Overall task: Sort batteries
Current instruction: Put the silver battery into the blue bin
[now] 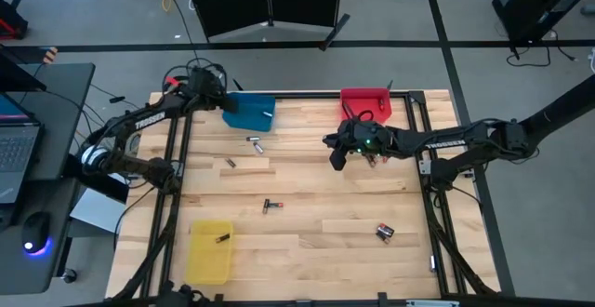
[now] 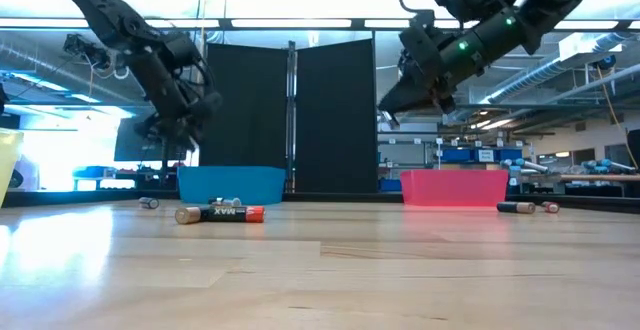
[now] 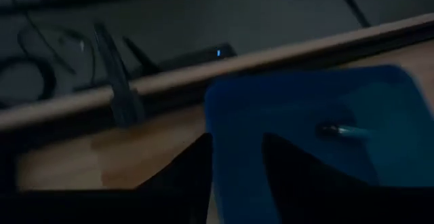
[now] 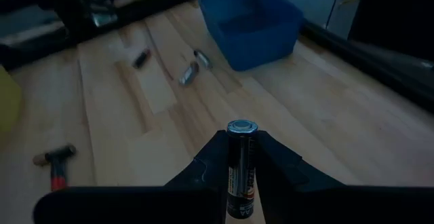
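Right claw [image 4: 241,157] grips a black battery [image 4: 241,163] upright between its fingers.
Blue bin [image 3: 325,129] holds one cell [image 3: 342,131]; the left claw [image 3: 234,166] hangs open above it.

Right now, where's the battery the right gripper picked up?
The battery is clamped in the right gripper, held above the table's far right part, just in front of the red bin; the left gripper hangs over the blue bin.

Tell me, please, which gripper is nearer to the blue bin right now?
The left. The left gripper hovers at the blue bin, right by its rim. The right gripper is well off toward the red bin, holding a battery.
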Action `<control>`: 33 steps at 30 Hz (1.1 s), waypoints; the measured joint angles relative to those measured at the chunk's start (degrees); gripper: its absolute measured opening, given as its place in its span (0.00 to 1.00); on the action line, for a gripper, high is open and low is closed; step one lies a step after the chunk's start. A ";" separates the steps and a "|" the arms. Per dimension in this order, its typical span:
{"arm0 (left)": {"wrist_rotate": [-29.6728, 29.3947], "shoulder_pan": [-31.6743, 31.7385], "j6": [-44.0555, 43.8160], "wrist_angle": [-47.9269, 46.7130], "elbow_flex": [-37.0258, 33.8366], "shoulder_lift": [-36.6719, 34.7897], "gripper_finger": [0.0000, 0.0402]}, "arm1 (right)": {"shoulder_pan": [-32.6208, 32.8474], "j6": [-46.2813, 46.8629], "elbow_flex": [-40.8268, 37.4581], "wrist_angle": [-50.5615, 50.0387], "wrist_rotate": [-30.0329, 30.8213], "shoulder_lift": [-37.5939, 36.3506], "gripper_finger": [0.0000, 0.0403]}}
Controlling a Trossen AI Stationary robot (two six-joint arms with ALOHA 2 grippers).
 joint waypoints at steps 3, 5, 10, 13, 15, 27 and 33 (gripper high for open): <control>-2.58 -1.61 2.71 -0.01 0.05 -4.36 0.35 | -0.60 -1.75 2.64 -0.51 -0.14 0.00 0.15; -5.13 -3.73 4.08 0.84 -0.39 -7.79 0.34 | -1.60 -3.02 5.17 -1.31 -1.55 0.54 0.15; -6.54 -9.55 4.82 10.95 -5.76 -15.85 0.30 | -5.21 -5.87 14.35 -4.75 -6.52 6.44 0.15; -6.57 -12.45 5.99 17.22 -9.32 -19.47 0.28 | -6.78 -7.87 22.72 -9.04 -8.21 12.66 0.15; -6.54 -14.08 6.50 20.01 -11.48 -21.23 0.26 | -7.56 -9.06 29.34 -12.19 -9.72 17.20 0.15; -6.19 -18.44 11.59 30.40 -17.35 -27.50 0.18 | -8.33 -13.37 68.25 -29.14 -10.61 44.72 0.15; -5.96 -18.85 13.52 30.53 -17.37 -29.42 0.15 | -8.33 -13.37 78.99 -31.34 -10.61 53.76 0.15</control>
